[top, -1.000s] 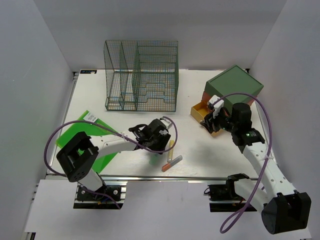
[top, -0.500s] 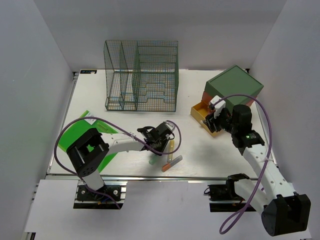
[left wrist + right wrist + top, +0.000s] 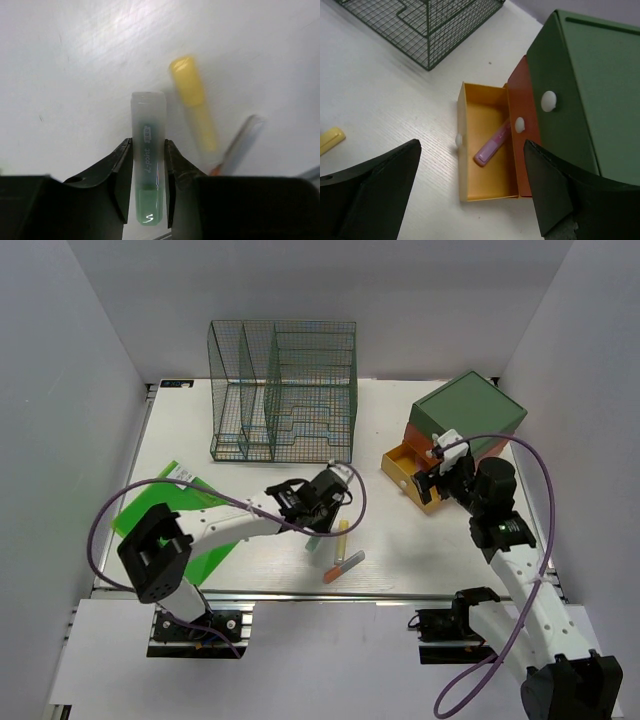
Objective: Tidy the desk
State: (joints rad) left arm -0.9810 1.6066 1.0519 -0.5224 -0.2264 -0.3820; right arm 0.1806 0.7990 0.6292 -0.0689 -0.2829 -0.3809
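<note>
Overhead camera overlooks the desk (image 3: 400,535); wrist cameras close.

bare desk (image 3: 375,425) at frame centre lets me pass between the wire rack (image 3: 283,390), upper middle, and the drawer box (image 3: 470,412), right. a yellow marker (image 3: 343,537) and an orange-tipped pen (image 3: 345,566) clutter lower centre.

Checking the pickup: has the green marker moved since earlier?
Yes: held by the left gripper, the green marker shifted away from the near rail, toward the wire rack.

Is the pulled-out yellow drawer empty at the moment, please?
No, a purple pen lies inside the yellow drawer.
</note>
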